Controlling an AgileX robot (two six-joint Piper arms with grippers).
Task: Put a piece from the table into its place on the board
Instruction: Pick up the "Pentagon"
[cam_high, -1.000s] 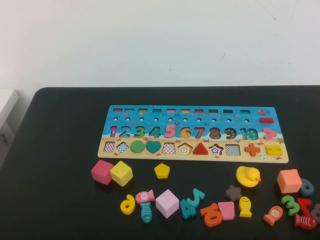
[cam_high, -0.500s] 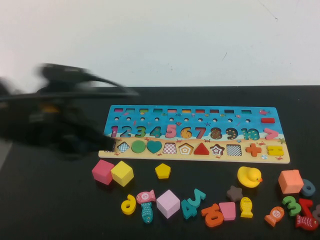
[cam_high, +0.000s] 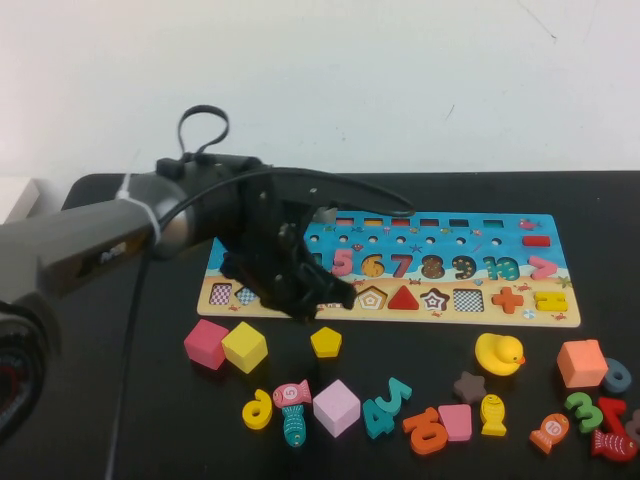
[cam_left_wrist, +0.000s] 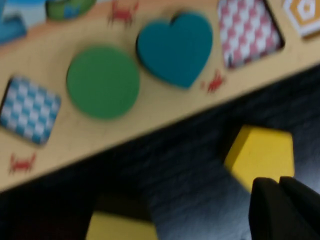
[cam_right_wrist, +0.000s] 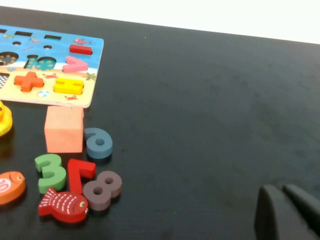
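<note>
Since a second ago my left gripper (cam_high: 325, 295) has swung in over the board's (cam_high: 500, 320) near edge and now hangs just above the yellow pentagon (cam_high: 325, 342), which lies on the table just in front of the board. Its fingers (cam_left_wrist: 282, 200) look pressed together, holding nothing. My right gripper (cam_right_wrist: 287, 210) is parked well off to the board's right, fingers together too.

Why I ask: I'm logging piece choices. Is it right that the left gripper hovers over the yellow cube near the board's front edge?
Not the cube. The left gripper hovers over the yellow pentagon near the board; the left wrist view shows it. The right gripper sits parked over the table.
</note>
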